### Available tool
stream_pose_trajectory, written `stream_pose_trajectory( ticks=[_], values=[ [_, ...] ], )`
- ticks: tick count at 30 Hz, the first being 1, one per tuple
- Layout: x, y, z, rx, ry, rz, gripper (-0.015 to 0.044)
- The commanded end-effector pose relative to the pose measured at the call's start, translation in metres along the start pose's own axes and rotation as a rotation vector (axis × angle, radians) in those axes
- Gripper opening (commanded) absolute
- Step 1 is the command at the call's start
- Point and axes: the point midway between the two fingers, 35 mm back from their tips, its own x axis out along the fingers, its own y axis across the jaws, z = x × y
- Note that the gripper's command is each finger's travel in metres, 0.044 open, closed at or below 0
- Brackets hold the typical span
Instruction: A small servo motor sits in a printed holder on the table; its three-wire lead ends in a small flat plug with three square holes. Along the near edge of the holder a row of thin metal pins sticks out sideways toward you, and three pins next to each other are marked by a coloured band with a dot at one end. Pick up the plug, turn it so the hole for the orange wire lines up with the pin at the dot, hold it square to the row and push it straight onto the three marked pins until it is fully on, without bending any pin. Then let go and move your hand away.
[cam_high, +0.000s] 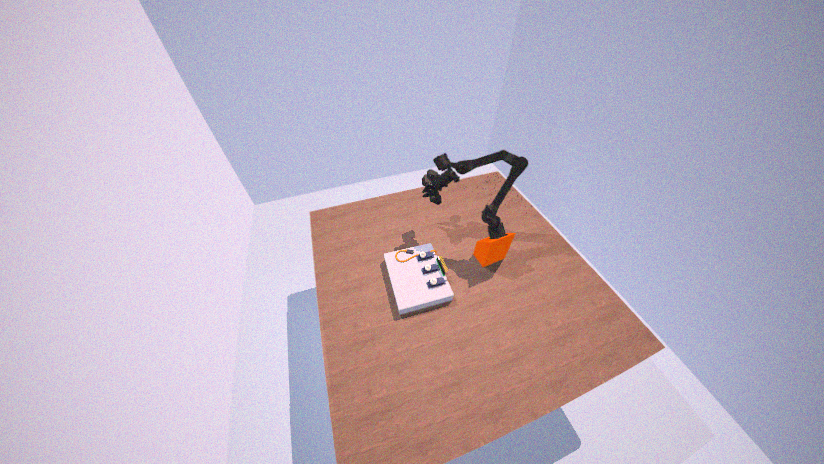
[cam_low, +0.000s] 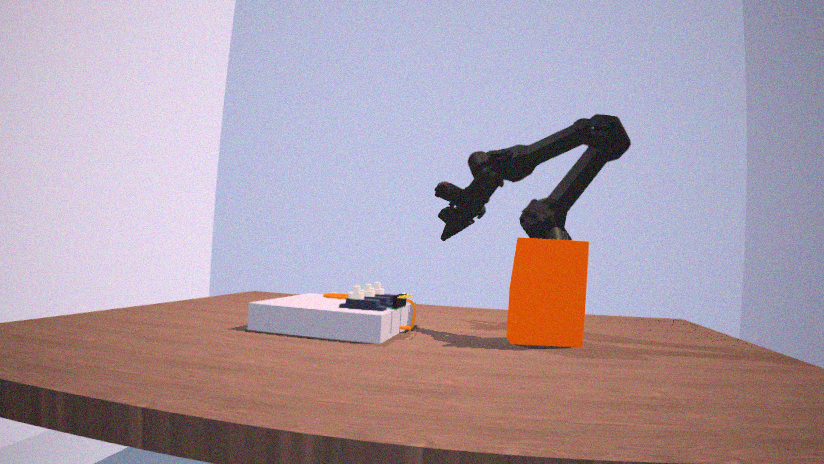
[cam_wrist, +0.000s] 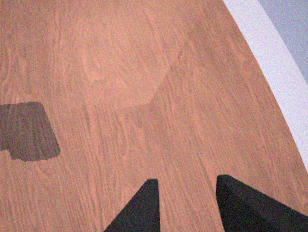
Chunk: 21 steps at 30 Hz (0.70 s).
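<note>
The white holder (cam_high: 410, 285) (cam_low: 311, 319) lies on the table and carries three dark servos with white hubs. An orange lead (cam_high: 397, 258) (cam_low: 335, 295) curves over its top at the far end in the top view. The small dark plug (cam_high: 409, 251) appears at the loop's end, on the holder's top beside the far servo. A green and yellow strip (cam_high: 441, 266) runs along the edge facing the arm base; single pins and the dot are too small to tell. My gripper (cam_high: 433, 200) (cam_low: 444, 236) (cam_wrist: 187, 187) is partly open and empty, high above the table beyond the holder's far end.
The orange base block (cam_high: 491, 251) (cam_low: 546, 293) stands beside the holder, on the side of the strip. Part of the orange lead hangs down beside the holder in the exterior view. The wrist view shows wooden table (cam_wrist: 115, 65), a dark shadow at left and the table's edge at right.
</note>
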Motion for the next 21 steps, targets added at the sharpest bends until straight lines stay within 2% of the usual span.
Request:
stream_pose_trajectory(
  ticks=[1,21],
  values=[
    [0.0,0.009,0.014,0.06,-0.064,0.028,0.0115],
    [-0.009,0.037,0.066,0.301,-0.29,0.156,0.0115]
  ],
)
